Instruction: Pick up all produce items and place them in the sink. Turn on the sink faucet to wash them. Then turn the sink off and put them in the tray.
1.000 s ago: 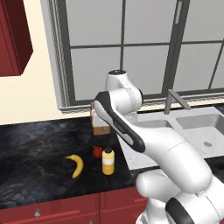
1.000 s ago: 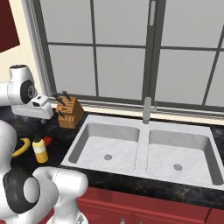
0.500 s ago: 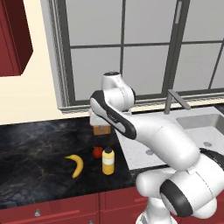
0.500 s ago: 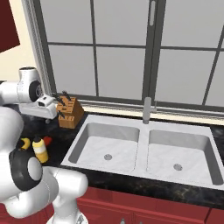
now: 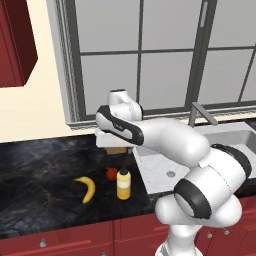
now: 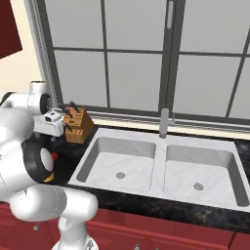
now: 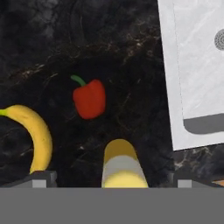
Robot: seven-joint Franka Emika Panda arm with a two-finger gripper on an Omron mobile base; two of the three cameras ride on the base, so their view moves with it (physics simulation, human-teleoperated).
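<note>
My gripper (image 7: 114, 180) hangs open above the black counter, its fingertips (image 7: 41, 177) wide apart with nothing between them. Below it lies the small red fruit (image 7: 89, 98) with its green stem, and left of that the curved yellow banana (image 7: 34, 135). In the left base view the hand (image 5: 111, 142) hovers above the red fruit (image 5: 111, 173), with the banana (image 5: 86, 188) further left. The light-grey sink (image 6: 156, 163) is to the right, and the faucet (image 6: 164, 123) stands behind its middle. The tray is out of view.
A yellow squeeze bottle (image 5: 123, 184) stands right beside the red fruit, straight under the hand (image 7: 122, 164). A wooden knife block (image 6: 77, 125) stands by the window, just behind the hand. The sink's left rim (image 7: 168, 87) runs close to the fruit.
The arm's elbow and forearm have swung left across the view. The hand has stayed over the counter by the knife block, slightly lower, with its jaws still open. The produce has not moved.
</note>
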